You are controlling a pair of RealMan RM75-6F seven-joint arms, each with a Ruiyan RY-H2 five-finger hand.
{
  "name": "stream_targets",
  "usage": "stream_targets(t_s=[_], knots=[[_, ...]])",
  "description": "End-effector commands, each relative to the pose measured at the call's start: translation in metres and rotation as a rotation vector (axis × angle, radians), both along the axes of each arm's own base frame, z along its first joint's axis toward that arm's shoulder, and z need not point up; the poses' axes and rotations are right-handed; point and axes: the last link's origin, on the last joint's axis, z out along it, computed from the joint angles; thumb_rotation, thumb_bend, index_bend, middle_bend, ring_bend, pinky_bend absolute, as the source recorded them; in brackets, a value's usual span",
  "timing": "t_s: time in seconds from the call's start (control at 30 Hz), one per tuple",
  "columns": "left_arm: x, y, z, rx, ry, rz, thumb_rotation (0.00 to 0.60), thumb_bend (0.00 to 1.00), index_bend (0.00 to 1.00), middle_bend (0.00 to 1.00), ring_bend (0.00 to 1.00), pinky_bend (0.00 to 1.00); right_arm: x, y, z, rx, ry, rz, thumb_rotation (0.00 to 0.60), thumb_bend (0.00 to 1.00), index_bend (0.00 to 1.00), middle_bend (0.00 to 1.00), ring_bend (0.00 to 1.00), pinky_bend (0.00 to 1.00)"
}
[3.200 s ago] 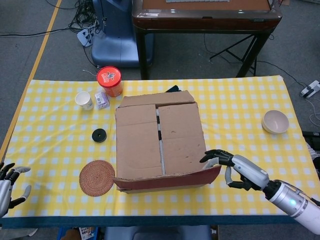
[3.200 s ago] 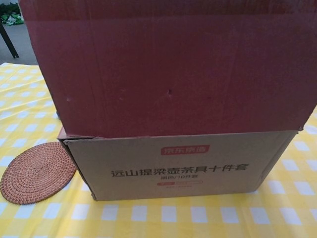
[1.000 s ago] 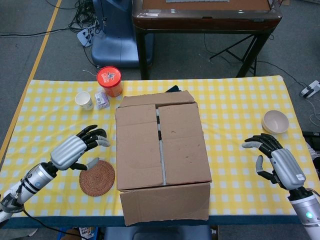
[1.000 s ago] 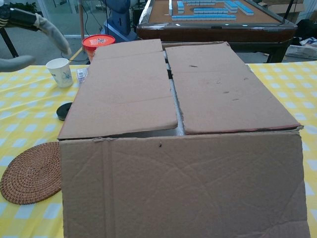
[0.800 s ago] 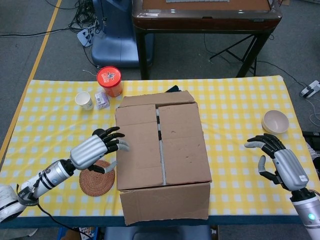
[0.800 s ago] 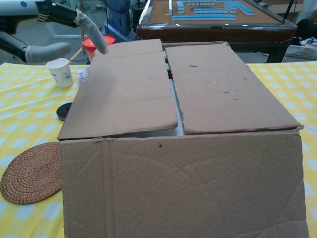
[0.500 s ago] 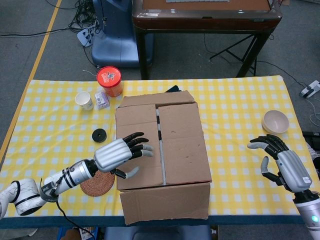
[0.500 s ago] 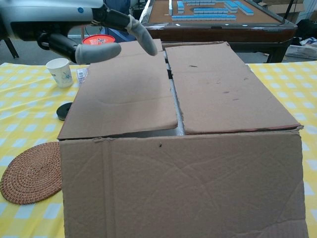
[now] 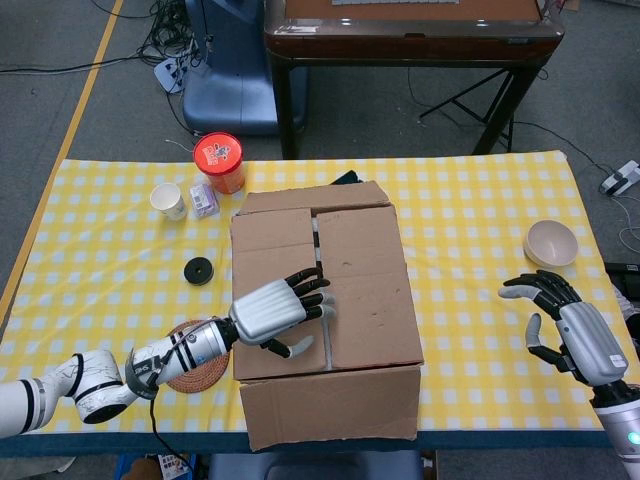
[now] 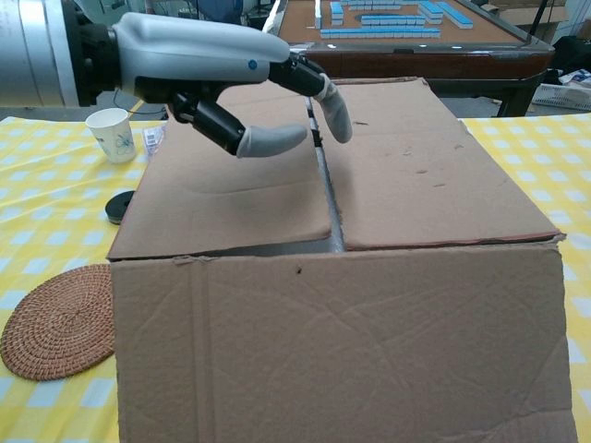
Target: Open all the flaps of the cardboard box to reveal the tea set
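Over the box [image 9: 322,300] at mid-desk, the left hand [image 9: 272,310] is held with fingers [image 10: 337,113] spread above the centre seam; the right hand [image 9: 580,338] is held open, well apart.

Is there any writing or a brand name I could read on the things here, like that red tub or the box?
No text can be read.
Red tub: a white design on its lid, too small and blurred to read.
Cardboard box: plain brown flaps, no print showing.
Small packet by the paper cup: markings too small.
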Motion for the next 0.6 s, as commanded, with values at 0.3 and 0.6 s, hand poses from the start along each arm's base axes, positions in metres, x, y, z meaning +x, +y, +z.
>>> stream_targets(t_s=[0.3,0.6], knots=[[0.015,0.000,-0.015,0.063,0.069,-0.053,0.183,0.55,0.33,0.20,0.08,0.00,-0.005,0.000,-0.001,0.008,-0.011,-0.010,0.600,0.77,0.29,0.25,0.16,0.09],[0.016,-0.002,-0.021,0.091,0.101,-0.077,0.174,0.55,0.39,0.26,0.08,0.00,-0.009,0.002,-0.001,0.007,-0.019,-0.017,0.600,0.77,0.29,0.25,0.16,0.09]])
